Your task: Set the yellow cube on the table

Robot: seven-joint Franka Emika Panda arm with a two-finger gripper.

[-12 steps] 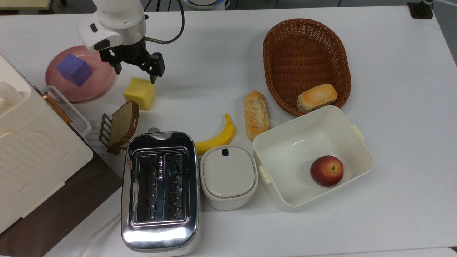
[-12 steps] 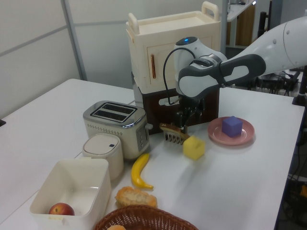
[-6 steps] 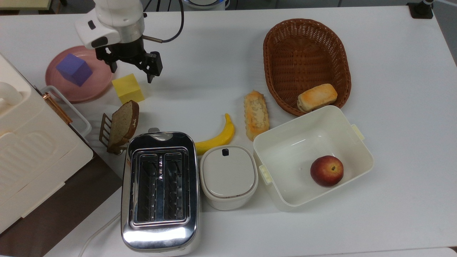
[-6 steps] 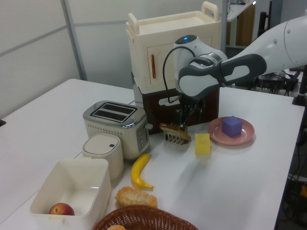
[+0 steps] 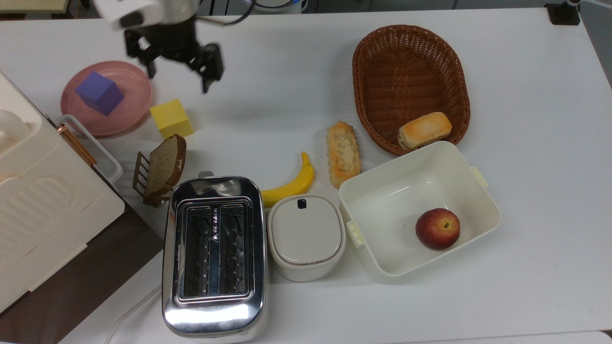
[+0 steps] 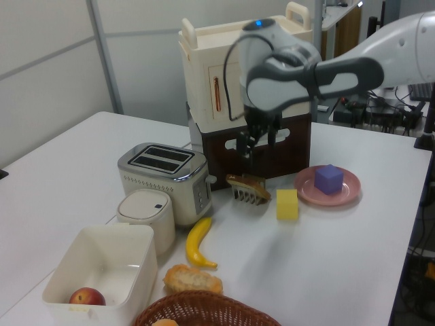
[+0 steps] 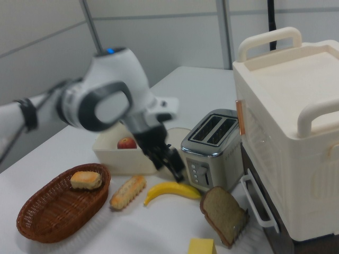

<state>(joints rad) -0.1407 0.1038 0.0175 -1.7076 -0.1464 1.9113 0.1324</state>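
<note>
The white desk (image 5: 526,71) carries a yellow cube (image 5: 171,118), a pink plate (image 5: 129,114), a banana (image 5: 291,181), a pastry (image 5: 343,153), a wicker basket (image 5: 410,71), a white bin (image 5: 416,191), a lidded pot (image 5: 306,236), a toaster (image 5: 214,258) and a bread rack (image 5: 141,177).

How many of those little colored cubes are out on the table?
2. The yellow cube sits on the white table beside the pink plate; the purple cube rests on that plate.

A robotics lab is staging a mock kitchen: a toaster (image 5: 214,255), wicker basket (image 5: 411,86) and foam blocks are sitting on a white bench (image 5: 526,143), while grey partition panels (image 6: 54,68) are lining the left view's left.
</note>
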